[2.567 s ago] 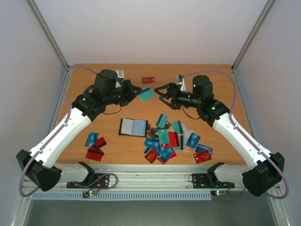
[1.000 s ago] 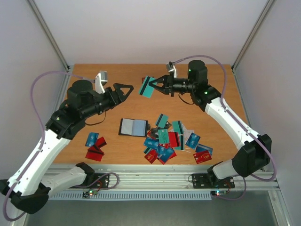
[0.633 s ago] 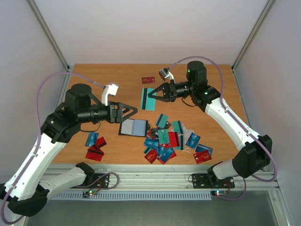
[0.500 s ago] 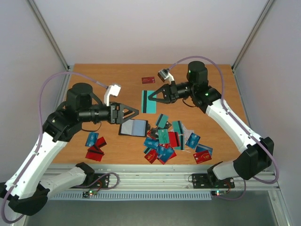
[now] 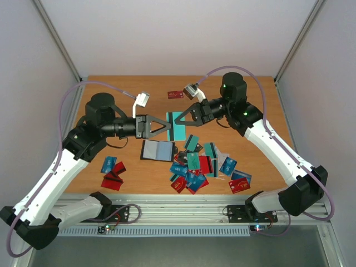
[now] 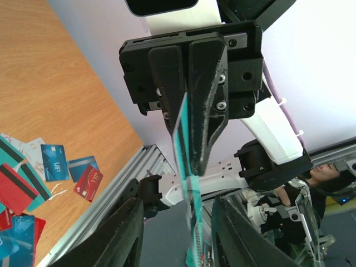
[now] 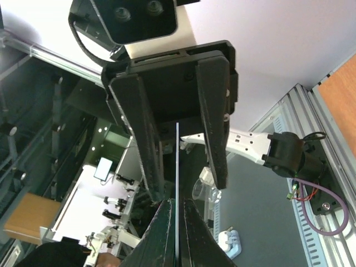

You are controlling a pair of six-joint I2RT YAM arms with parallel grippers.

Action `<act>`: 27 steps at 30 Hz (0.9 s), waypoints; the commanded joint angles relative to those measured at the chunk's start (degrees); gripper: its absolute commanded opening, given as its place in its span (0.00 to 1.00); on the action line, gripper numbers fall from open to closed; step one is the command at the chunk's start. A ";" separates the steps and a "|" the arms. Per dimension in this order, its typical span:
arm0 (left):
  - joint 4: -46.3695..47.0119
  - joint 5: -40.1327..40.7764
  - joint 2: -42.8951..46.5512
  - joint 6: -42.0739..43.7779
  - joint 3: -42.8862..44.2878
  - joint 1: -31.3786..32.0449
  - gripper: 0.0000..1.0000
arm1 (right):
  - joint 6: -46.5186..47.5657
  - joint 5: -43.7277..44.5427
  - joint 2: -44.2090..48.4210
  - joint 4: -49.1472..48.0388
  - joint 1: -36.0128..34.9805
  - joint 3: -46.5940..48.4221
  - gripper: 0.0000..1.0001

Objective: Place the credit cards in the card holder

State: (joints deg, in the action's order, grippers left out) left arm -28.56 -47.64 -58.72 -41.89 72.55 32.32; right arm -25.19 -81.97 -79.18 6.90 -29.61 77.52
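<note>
A teal credit card [image 5: 177, 129] is held roughly flat above the table's middle, and my right gripper [image 5: 181, 118] is shut on its right edge. In the right wrist view the card [image 7: 176, 161] shows edge-on, rising from my closed right gripper [image 7: 176, 203]. My left gripper [image 5: 167, 127] reaches in from the left. Its fingers stand either side of the card [image 6: 186, 161] with gaps, so the left gripper [image 6: 177, 203] is open. The black card holder [image 5: 157, 150] lies open on the table just below. Several more credit cards [image 5: 194, 164] are piled to its right.
A few red and blue cards [image 5: 113, 171] lie near the front left. One red card [image 5: 176, 94] lies alone at the back. White walls and metal posts enclose the wooden table [image 5: 111, 100], with a rail [image 5: 178, 200] along its front edge.
The teal card passed from the left gripper to the right. The right arm then raised it, and the left gripper swung back in and narrowed its jaws around it.
</note>
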 commanded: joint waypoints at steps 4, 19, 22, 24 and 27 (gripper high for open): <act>7.64 -3.23 -0.94 -4.33 -2.04 -0.15 0.25 | 0.33 -0.13 0.15 -0.49 -0.45 2.79 0.01; -17.95 16.14 -1.50 8.88 0.20 -0.76 0.00 | 19.51 23.17 -1.01 30.75 -0.40 4.40 0.63; -18.59 23.29 0.59 14.17 -3.75 -1.57 0.00 | 17.63 29.58 -0.77 31.76 -0.40 -1.11 0.63; -16.64 25.64 2.14 17.45 -7.71 -2.52 0.00 | 16.01 33.29 -0.57 31.41 -0.44 -4.99 0.61; -15.10 26.36 1.22 19.68 -12.27 -5.01 0.00 | 14.39 35.99 -0.50 30.26 -0.85 -9.89 0.61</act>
State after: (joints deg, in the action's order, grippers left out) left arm -43.00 -27.20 -57.39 -29.39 64.75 29.74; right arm -10.13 -54.19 -79.66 34.17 -29.67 72.20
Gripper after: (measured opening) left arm 0.020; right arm 0.610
